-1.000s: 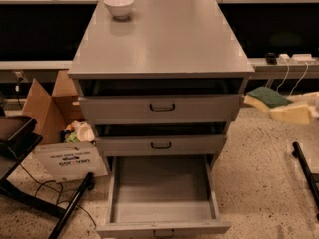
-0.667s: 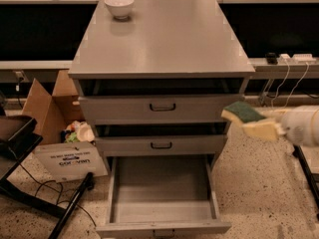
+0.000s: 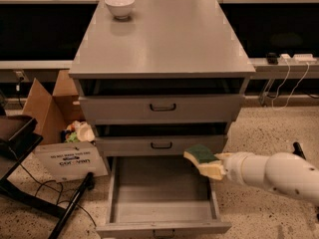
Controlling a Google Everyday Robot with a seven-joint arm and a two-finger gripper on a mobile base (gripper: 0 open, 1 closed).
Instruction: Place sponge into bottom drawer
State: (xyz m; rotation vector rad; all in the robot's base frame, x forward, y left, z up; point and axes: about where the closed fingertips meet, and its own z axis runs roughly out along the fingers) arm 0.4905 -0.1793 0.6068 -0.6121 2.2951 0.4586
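The sponge (image 3: 203, 159), pale yellow foam with a dark green top, is held at the tip of my white arm. My gripper (image 3: 219, 166) reaches in from the right and is shut on the sponge. It hangs above the right rear part of the bottom drawer (image 3: 162, 210), just in front of the middle drawer's face. The bottom drawer is pulled out wide, a grey tray with nothing lying in it. Its small dark handle shows at the front edge.
Two upper grey drawers (image 3: 162, 107) stand slightly ajar. A white bowl (image 3: 119, 6) sits on the cabinet top at the back left. A cardboard box (image 3: 52, 118) with a white sign and a black stand are on the floor at left. Cables run at right.
My arm has moved left and down with the sponge, from beside the cabinet at top-drawer height to over the right side of the open bottom drawer.
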